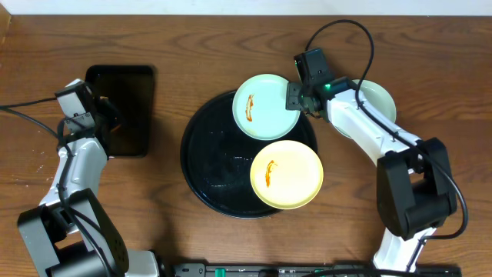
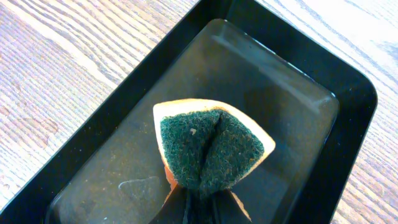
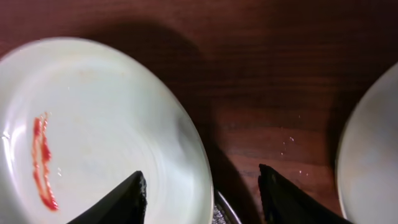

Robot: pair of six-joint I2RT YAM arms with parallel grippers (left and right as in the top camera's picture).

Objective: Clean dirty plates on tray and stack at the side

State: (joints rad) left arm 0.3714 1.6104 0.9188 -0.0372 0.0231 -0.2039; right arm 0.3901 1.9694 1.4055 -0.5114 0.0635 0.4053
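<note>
Clearly sauce-streaked mint plate (image 1: 267, 106) and yellow plate (image 1: 287, 174) on glossy black tray (image 1: 209, 154).

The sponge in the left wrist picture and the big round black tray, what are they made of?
The sponge looks like soft orange foam with a rough, fuzzy dark green scrubbing layer. It folds where it is pinched, so it is squishy. The round tray looks like hard glossy plastic, since light shines off it, though it could be painted metal.

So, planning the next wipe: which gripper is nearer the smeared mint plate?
Right. The right gripper straddles the rim of that plate; the left gripper, shut on a sponge, is over the small tray.
</note>
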